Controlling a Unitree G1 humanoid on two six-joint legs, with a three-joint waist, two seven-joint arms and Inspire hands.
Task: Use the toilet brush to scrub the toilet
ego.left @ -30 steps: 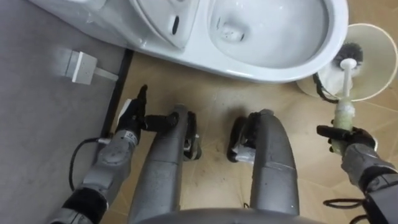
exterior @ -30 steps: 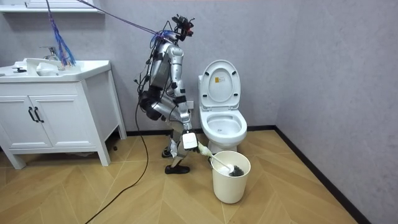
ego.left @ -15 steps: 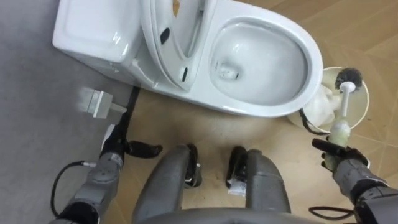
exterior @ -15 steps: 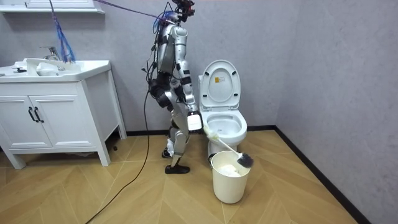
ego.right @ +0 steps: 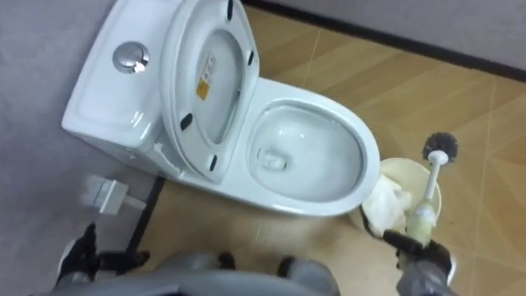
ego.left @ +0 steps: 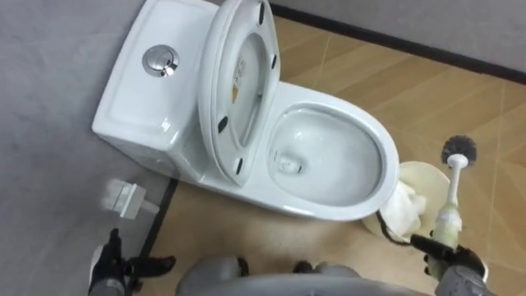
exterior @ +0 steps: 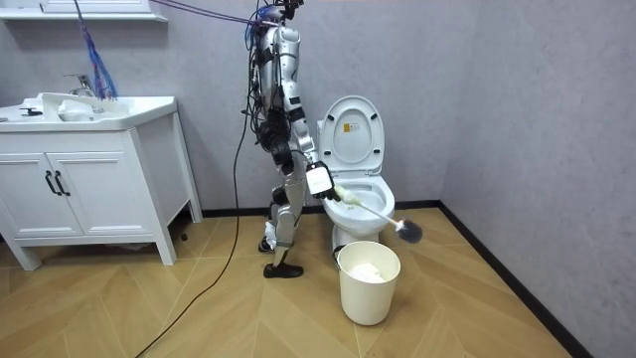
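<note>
Brush point(ego.left: 453, 187) is in our right hand point(ego.left: 450, 261), fingers curled round the thick pale grip point(ego.left: 447, 224) at its low end. It points up and away, head point(ego.left: 459, 150) in the air over the floor point(ego.left: 493, 115), just past the bin point(ego.left: 419, 165) and right of the bowl point(ego.left: 388, 152), touching neither. Room view agrees: it sticks out over the bin at about bowl-rim height. Left hand point(ego.left: 111, 265) is low at our left near the wall point(ego.left: 49, 82), fingers loosely spread, holding nothing. Seat point(ego.left: 246, 107) is up, bowl open. Handling, as we judge it: a light, stiff plastic stick with what weight it has out at the bristles, so a long lever on the hand. Smooth plastic can twist or slide in the fingers once the bristles drag on glazed ceramic. The grip is the right place to hold, and a full wrap beats a pinch. Bristles look soft and springy and may be wet and drip. Nothing fragile, though the thin stick may flex if we lean hard.
</note>
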